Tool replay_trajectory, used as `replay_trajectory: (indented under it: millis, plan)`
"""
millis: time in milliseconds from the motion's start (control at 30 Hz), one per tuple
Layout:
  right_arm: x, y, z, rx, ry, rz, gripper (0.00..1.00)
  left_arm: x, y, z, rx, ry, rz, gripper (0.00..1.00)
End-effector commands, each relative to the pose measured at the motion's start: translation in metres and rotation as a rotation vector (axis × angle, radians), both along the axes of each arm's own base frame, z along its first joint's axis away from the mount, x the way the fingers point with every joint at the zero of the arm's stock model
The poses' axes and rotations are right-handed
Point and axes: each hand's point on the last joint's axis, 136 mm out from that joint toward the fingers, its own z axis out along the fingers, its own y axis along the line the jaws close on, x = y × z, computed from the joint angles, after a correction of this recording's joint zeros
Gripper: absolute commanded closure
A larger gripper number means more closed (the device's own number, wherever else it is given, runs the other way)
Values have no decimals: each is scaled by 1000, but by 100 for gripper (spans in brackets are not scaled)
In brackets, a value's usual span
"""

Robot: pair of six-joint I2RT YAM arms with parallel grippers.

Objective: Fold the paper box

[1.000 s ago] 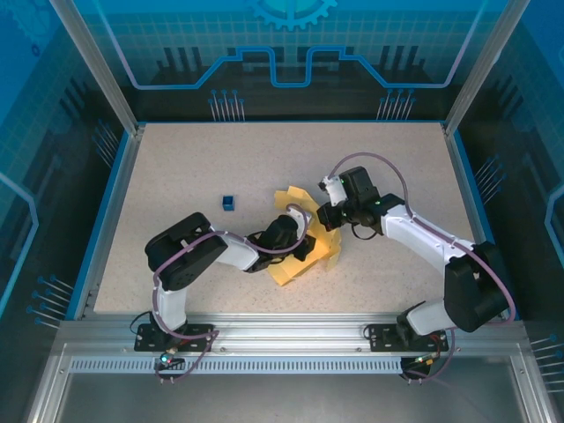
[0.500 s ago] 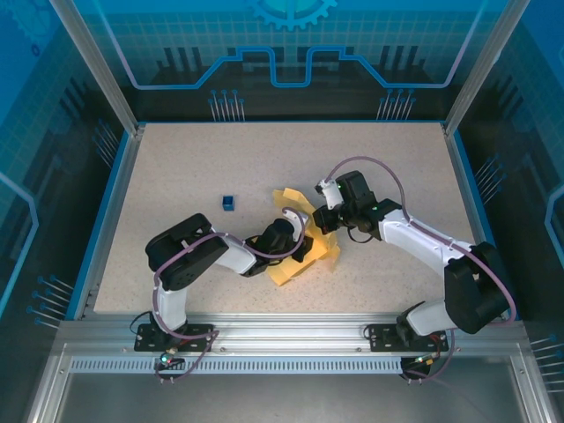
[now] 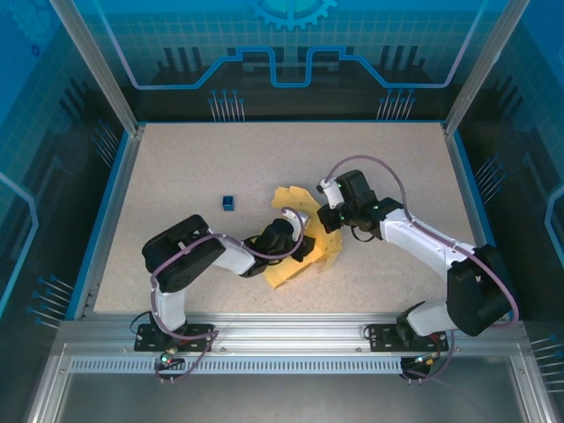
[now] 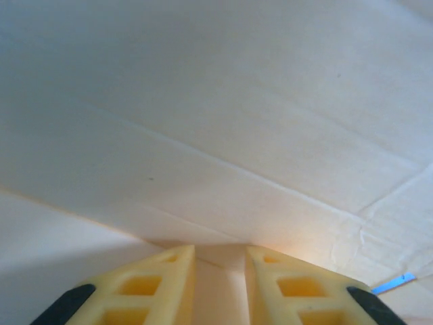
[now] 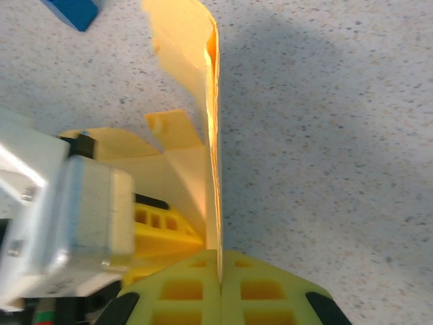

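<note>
The pale yellow paper box (image 3: 282, 271) lies half-formed in the middle of the table, its flaps raised. My left gripper (image 3: 304, 249) reaches into it from the left. In the left wrist view the box's inner wall (image 4: 216, 122) is right against my left gripper (image 4: 220, 250), whose jaws stand slightly apart with bare cardboard in the gap. My right gripper (image 3: 328, 220) comes in from the right and is shut on the box's upright side wall (image 5: 186, 40), pinched edge-on at my right gripper (image 5: 220, 261). One of the left fingers (image 5: 162, 227) shows just inside that wall.
A tiny dark blue cube (image 3: 228, 202) sits on the speckled table left of the box, and shows again as a blue cube (image 5: 71, 10) past the flap's tip. A blue rim (image 3: 115, 189) and transparent panels fence the table. Open tabletop lies behind the box and to the right.
My left gripper's jaws have parted a little. My right gripper has stayed in place with the wall in its grip, and the box's far flap stands a bit higher.
</note>
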Motion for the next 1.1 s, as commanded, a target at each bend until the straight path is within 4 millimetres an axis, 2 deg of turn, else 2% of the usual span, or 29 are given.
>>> replay_trajectory:
  millis: [0,200,333,567,833,933,967,1067]
  plan:
    - [6,-15,18,-105,-75,9,100,-3,5,19,-7,-39,4,68]
    - [8,-27,23,-248,-136,9,100,-4,28,36,-17,-38,52,63]
    - [7,-26,20,-339,-173,24,100,-5,50,40,-26,-8,106,63]
    - [-4,-9,6,-442,-227,99,100,-5,88,52,-13,20,203,63]
    - [-29,17,-17,-509,-276,216,100,-6,132,73,-23,49,326,62]
    - [-34,27,-17,-551,-332,245,100,-6,149,79,-32,60,374,62]
    - [-40,25,-25,-580,-332,262,100,-6,154,81,-33,60,386,62]
    - [-40,26,-28,-622,-351,264,100,-8,166,86,-39,61,416,61]
